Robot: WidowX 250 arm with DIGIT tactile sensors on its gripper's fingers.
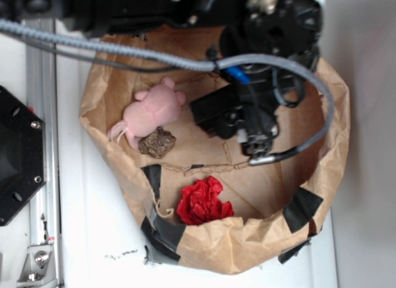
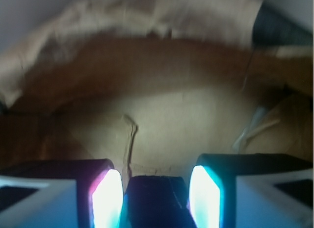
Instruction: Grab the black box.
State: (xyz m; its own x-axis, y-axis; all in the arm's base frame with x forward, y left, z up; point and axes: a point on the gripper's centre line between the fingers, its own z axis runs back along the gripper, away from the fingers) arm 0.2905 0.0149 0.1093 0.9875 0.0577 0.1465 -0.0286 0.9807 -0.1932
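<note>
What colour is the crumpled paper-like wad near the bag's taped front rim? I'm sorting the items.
Bright red; the crumpled wad shows best in the exterior view.

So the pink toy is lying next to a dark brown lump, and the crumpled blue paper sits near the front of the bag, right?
Not quite: the crumpled paper is red, not blue, as the exterior view shows. The rest holds: the pink toy lies beside the dark brown lump, and the paper sits near the front of the bag.

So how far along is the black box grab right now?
Done: the hand has reached the black box, with a finger on either side. In hand: closing; whether the pads touch is unclear. Left: lifting it out of the paper-lined bin.
</note>
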